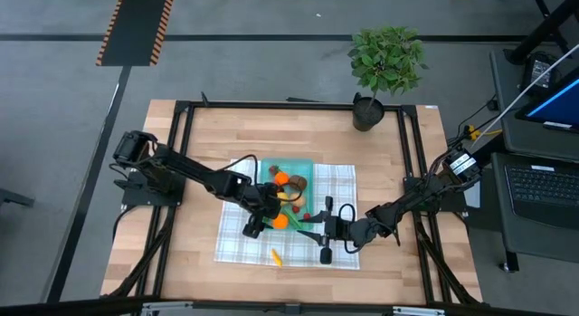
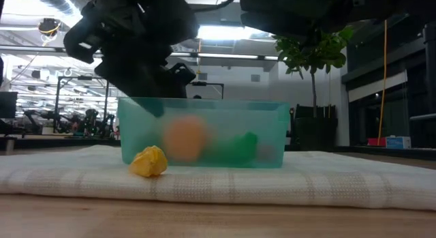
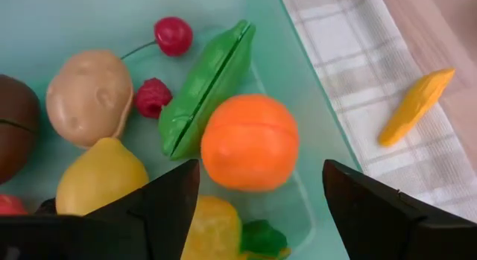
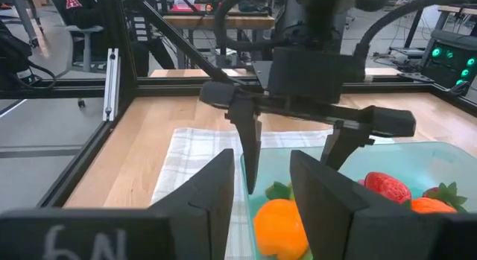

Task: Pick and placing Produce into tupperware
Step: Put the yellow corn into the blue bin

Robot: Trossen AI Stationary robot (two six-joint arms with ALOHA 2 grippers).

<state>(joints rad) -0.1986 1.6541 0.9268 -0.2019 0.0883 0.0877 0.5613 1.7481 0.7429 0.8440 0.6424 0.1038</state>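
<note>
We see the left gripper (image 3: 257, 197) over the tupperware (image 1: 301, 168), jaws parted and empty astride an orange fruit (image 3: 250, 142) lying inside. A yellow piece (image 1: 276, 256) remains on the cloth (image 1: 339, 185) nearer, lengthwise near-far. Right gripper (image 4: 257, 208): jaws part-open, empty, alongside.

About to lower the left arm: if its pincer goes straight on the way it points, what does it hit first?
Probably the round orange toy fruit in the translucent teal plastic container, framed between the left pincer's open fingers; depth is unclear.
</note>
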